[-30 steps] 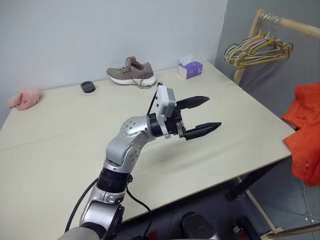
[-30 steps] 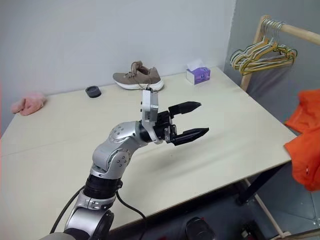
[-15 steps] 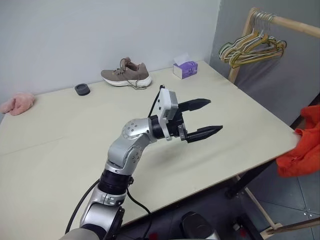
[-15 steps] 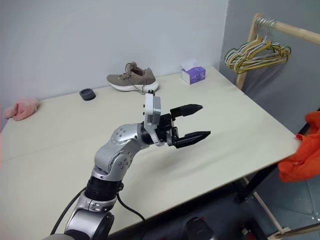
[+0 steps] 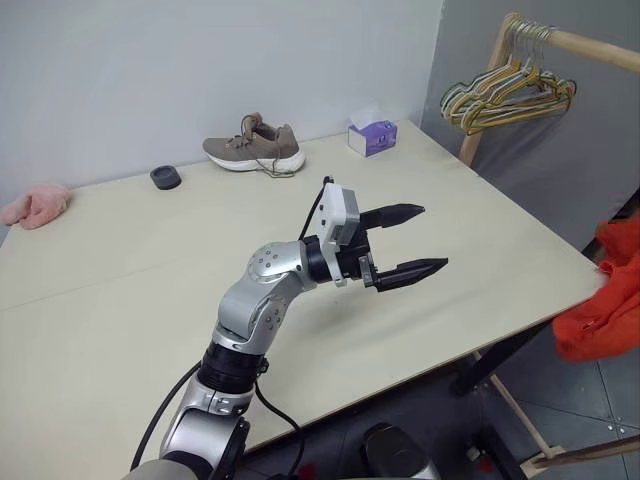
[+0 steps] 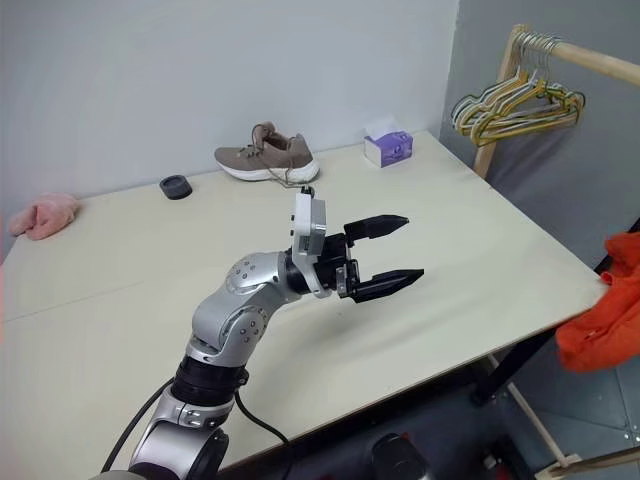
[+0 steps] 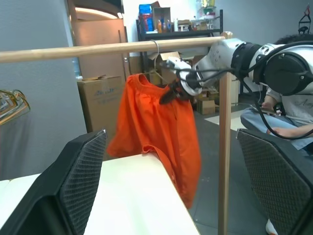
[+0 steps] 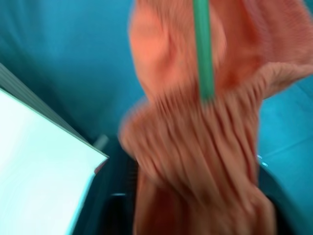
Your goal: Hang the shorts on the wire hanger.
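Observation:
The bright orange shorts (image 7: pixel 156 122) hang by their gathered waistband under a wooden rail (image 7: pixel 98 49). The thin hook of the wire hanger (image 7: pixel 157 49) sits over that rail. My right gripper (image 7: pixel 172 90) is up against the waistband, on the side away from the table. In the right wrist view the shorts (image 8: pixel 195 147) are very close, and a thin bar of the hanger (image 8: pixel 203 49) crosses them. From the head the shorts (image 5: pixel 605 300) hang past the table's right edge. My left gripper (image 5: pixel 432 238) hovers open and empty over the table, pointing toward them.
A bunch of coloured hangers (image 5: pixel 510 90) hangs further along the rail. The table (image 5: pixel 120 300) carries a brown shoe (image 5: pixel 252 148), a purple tissue box (image 5: pixel 373 137), a black puck (image 5: pixel 166 177) and a pink slipper (image 5: pixel 30 205). A seated person (image 7: pixel 293 112) is beyond the rail's post (image 7: pixel 224 161).
The head view has shifted a little. The shorts now show lower and smaller at the right edge than a second ago. My left gripper has stayed open and in place.

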### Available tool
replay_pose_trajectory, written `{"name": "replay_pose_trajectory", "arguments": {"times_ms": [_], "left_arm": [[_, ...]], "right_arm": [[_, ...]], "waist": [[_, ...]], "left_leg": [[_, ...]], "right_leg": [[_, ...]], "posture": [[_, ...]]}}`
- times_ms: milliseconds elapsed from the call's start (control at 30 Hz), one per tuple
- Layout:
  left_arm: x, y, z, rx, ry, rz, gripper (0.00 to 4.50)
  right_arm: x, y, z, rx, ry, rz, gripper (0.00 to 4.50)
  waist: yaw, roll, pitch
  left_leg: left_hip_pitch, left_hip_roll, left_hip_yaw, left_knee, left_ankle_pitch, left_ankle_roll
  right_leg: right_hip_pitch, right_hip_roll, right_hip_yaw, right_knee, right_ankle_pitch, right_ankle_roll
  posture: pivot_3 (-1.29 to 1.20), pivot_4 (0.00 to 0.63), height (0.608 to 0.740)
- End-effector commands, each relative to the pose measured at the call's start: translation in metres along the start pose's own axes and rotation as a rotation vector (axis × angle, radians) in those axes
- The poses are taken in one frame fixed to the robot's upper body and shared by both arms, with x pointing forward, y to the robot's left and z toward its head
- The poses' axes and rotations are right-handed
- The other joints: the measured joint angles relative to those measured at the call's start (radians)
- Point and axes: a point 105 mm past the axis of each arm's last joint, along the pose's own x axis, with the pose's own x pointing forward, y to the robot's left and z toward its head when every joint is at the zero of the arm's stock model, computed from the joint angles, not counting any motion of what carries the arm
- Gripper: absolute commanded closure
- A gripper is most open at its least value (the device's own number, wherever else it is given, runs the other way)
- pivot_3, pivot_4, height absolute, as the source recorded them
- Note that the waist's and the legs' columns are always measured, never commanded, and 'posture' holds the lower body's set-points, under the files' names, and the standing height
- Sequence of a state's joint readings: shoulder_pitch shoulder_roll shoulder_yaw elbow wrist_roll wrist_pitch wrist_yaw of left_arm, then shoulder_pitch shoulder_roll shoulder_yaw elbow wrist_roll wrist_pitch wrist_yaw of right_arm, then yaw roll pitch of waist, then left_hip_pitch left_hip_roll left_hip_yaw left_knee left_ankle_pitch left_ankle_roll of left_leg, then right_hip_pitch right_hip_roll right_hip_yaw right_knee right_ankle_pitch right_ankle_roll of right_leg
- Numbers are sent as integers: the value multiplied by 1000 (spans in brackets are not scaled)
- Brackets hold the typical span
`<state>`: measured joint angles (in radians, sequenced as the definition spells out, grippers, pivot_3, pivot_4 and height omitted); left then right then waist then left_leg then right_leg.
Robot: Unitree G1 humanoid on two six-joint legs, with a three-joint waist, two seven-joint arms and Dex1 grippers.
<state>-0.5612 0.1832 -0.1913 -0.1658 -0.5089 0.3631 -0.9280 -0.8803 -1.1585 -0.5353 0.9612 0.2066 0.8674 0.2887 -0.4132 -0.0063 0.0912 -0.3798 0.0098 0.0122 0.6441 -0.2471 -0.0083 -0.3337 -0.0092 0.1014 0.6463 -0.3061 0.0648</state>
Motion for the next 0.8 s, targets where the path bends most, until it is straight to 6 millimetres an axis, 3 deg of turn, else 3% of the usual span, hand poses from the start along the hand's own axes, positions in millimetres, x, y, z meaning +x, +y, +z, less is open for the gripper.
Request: {"name": "replay_pose_trajectory", "arguments": {"times_ms": [33, 133, 367, 533, 667, 800], "left_arm": [[3, -5, 12, 45, -29, -26, 0], [3, -5, 12, 44, -28, -26, 0], [5, -4, 11, 41, -32, -31, 0], [5, -3, 12, 39, -34, -25, 0], [3, -1, 12, 38, -35, -2, 0], [1, -1, 14, 35, -40, 18, 0]], "right_arm": [[-29, -6, 45, 11, -195, -5, 951], [-39, -8, 52, 4, -250, -27, 47], [-74, 9, 86, -215, -534, -110, 47], [-93, 42, 103, -389, -749, -91, 47], [-93, 104, 77, -515, -792, 184, 47], [-91, 154, 22, -618, -756, 445, 47]], "waist": [[2, 0, 0], [3, 0, 0], [-2, 1, 0], [-2, 1, 0], [-2, 0, 1], [6, -1, 1]], "left_leg": [[0, 0, -1, 0, 0, 0], [-1, 0, -1, 0, 0, 0], [0, 0, 0, 0, 0, 0], [0, 0, 0, 0, 0, 0], [0, 1, 0, 0, 0, 0], [0, 1, -2, 1, 0, 0]], "right_leg": [[0, 0, 0, 0, 0, 0], [0, 0, -1, 0, 0, 0], [-1, 0, 1, 1, 0, 0], [-1, 0, 1, 0, 0, 1], [-1, 1, 1, 1, 0, 1], [-1, 1, -1, 1, 0, 1]], "posture": [[-383, 81, 740], [-383, 81, 740], [-398, 78, 740], [-393, 76, 740], [-372, 73, 740], [-338, 69, 740]]}}
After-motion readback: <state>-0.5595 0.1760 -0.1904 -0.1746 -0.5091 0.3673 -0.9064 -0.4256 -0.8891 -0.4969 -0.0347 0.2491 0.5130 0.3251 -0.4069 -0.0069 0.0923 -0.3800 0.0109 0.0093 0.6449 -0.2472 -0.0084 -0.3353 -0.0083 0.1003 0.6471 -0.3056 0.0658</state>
